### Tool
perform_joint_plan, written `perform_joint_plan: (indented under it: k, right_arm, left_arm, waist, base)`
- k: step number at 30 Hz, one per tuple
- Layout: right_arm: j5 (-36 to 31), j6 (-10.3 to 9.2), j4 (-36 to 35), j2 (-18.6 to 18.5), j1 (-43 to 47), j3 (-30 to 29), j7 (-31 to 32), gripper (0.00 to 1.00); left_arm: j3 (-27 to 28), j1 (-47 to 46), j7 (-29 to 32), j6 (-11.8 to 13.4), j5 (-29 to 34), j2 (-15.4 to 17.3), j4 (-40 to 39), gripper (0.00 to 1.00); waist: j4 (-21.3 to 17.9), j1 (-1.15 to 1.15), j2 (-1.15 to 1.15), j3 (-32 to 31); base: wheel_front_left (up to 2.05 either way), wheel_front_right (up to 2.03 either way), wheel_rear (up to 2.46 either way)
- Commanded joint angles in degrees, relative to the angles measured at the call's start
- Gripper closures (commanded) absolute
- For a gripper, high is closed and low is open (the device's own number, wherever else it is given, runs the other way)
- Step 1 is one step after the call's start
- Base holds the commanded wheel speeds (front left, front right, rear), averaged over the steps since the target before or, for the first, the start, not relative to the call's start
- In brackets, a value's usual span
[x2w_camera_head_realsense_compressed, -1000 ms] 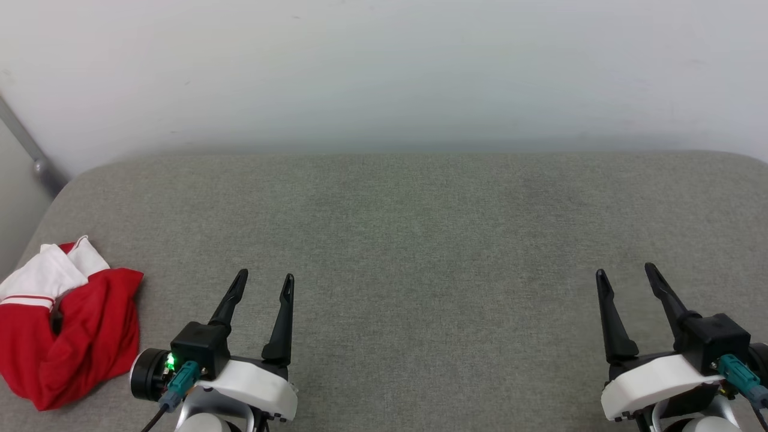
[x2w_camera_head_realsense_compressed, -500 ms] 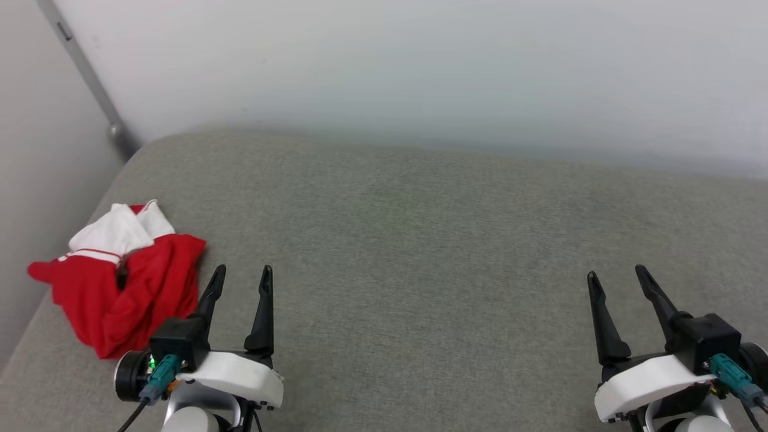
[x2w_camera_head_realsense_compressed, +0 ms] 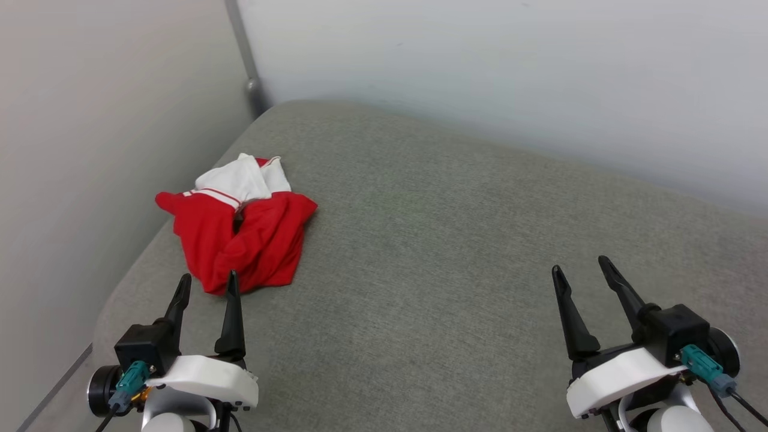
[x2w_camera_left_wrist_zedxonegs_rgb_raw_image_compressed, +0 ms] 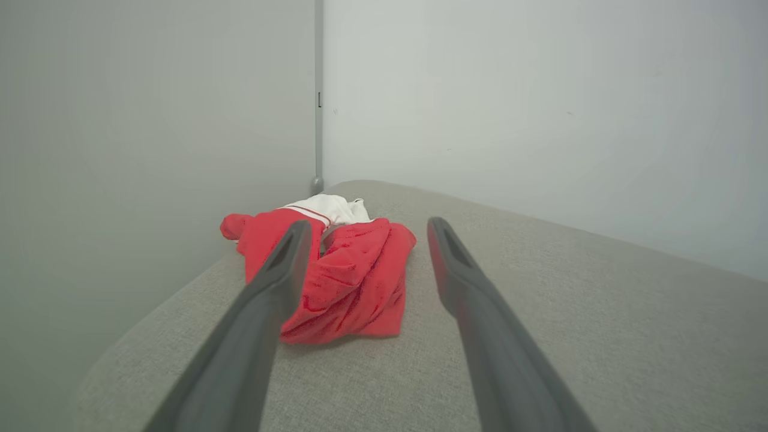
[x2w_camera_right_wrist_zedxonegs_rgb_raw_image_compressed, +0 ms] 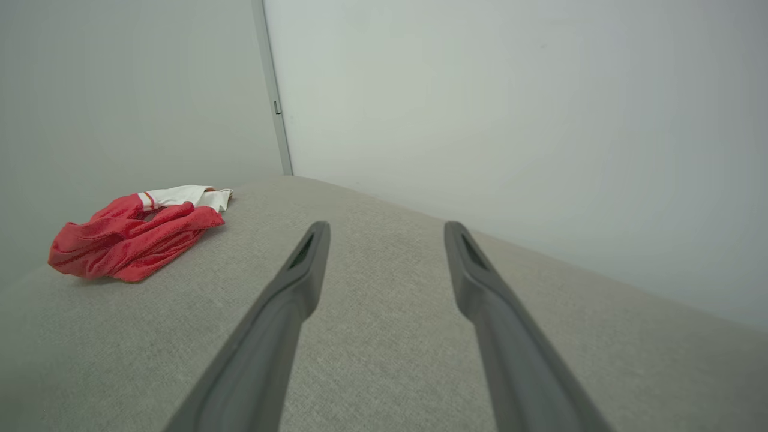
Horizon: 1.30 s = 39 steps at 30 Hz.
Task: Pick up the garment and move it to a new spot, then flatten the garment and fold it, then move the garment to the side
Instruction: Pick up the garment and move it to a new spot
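1. The garment [x2w_camera_head_realsense_compressed: 240,240] lies crumpled in a heap on the grey cushion [x2w_camera_head_realsense_compressed: 456,252], near its left edge and towards the far left corner, where the two walls [x2w_camera_head_realsense_compressed: 90,120] meet.
2. The heap's long axis runs roughly away from the robot. Its red bulk is at the near end and the white sleeve part is at the far end.
3. The left gripper [x2w_camera_head_realsense_compressed: 209,276] is open and holds nothing. Its fingertips point straight at the near red hem and sit just short of it in the head view.
4. In the left wrist view the garment [x2w_camera_left_wrist_zedxonegs_rgb_raw_image_compressed: 348,282] sits between and beyond the spread fingers of the left gripper [x2w_camera_left_wrist_zedxonegs_rgb_raw_image_compressed: 369,223], slightly left of centre. It is not touched.
5. The right gripper [x2w_camera_head_realsense_compressed: 580,264] is also open and empty, and is well apart from the garment, with bare cushion between them. In the right wrist view the garment [x2w_camera_right_wrist_zedxonegs_rgb_raw_image_compressed: 132,240] shows far off to the left of the right gripper [x2w_camera_right_wrist_zedxonegs_rgb_raw_image_compressed: 387,225].
6. Judgement: the left arm is clearly the nearer. The pick-up most likely calls for a short reach forward and down onto the near red edge, whereas the right arm would have to cross most of the cushion.
7. Judgement: nothing of the task is done yet. The garment is unlifted, unflattened and unfolded.
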Motion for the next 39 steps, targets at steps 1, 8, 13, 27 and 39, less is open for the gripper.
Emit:
perform_joint_plan:
  k: [1, 8, 13, 27, 39]
  right_arm:
    - [0.5, -0.04, 0.2, 0.0, -0.5, 0.7, -0.2, 0.00]
    - [0.5, -0.04, 0.1, 0.0, -1.0, 1.8, -0.1, 0.00]
    - [0.4, -0.04, 0.0, 0.0, -1.0, 1.9, 0.1, 0.00]
    - [-4.6, -0.04, -6.4, 0.0, -8.5, 1.1, 4.5, 0.00]
    - [-4.4, -0.03, -6.0, 0.0, -13.7, 0.8, 3.2, 0.00]
  left_arm:
    - [0.3, 0.7, -0.1, 0.0, 0.3, -0.1, -0.2, 0.00]
    - [1.5, 1.1, -0.1, -0.1, 1.0, 0.0, -0.7, 0.00]
    - [2.1, 0.6, -0.1, 0.0, 1.3, -0.2, -1.1, 0.00]
    - [5.3, -22.1, 6.6, -1.8, -9.2, 9.0, 6.2, 0.00]
    - [-1.7, -30.2, 36.4, -1.9, -27.5, 22.5, 20.0, 0.00]
  waist:
    - [2.9, 0.01, 0.00, 0.2]
    - [4.9, 0.01, 0.00, 0.5]
    - [4.9, 0.01, 0.00, 0.7]
    - [-4.4, 0.01, 0.00, 17.1]
    - [-10.8, 0.01, 0.00, 28.6]
  base:
    - [0.00, 0.00, 0.00]
    - [0.00, 0.00, 0.00]
    - [0.00, 0.00, 0.00]
    - [0.00, 0.00, 0.00]
    - [0.00, 0.00, 0.00]
